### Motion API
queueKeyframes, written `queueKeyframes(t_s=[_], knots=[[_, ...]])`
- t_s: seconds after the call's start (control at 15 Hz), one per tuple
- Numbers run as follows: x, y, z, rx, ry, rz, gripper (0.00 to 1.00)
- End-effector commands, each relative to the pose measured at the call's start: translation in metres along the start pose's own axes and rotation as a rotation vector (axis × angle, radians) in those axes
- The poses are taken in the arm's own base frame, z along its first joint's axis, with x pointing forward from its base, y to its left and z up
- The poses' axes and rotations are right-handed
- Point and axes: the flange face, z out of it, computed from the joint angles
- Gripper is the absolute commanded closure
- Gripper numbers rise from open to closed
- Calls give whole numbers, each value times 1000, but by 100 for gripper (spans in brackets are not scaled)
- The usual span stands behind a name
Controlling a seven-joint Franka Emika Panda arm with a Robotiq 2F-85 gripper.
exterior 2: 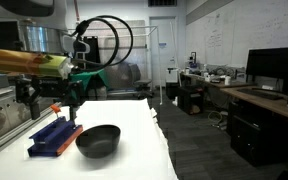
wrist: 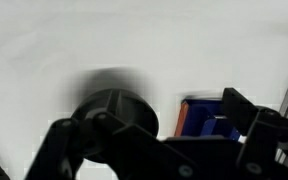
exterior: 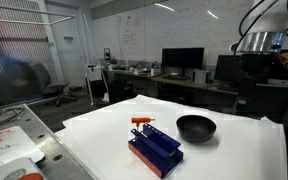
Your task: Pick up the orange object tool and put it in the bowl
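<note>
Matte black round bowl (exterior: 196, 127), slim orange tool (exterior: 141, 121), rectangular blue rack (exterior: 154, 150)

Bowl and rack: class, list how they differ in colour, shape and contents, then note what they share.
Colour: the bowl is matte black; the rack is dark blue. Shape: the bowl is round; the rack is long and rectangular. Contents: the bowl looks empty; the orange tool stands at one end of the rack. Shared: both sit side by side on the white table.

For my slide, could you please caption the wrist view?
Blurred wrist view: black bowl beside blue rack on white table.
</note>
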Motion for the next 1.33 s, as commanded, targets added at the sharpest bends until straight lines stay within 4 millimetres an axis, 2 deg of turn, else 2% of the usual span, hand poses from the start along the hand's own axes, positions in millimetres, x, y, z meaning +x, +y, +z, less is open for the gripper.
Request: queueKeyframes(t_s=[0.0,0.6,0.67,0.73,0.87,1.07,1.2,1.27], knots=[[0,0,0,0,-1,0,0],[0,0,0,0,-1,0,0],[3,-6,-5,-23,6,-20,0],[12,-23,-9,-34,22,-53,0],[22,-42,-6,-50,15,-86,0],[26,-51,-1,-38,25,-99,0],[25,-50,0,-16,28,-82,0],[1,0,3,0,-10,1,0]])
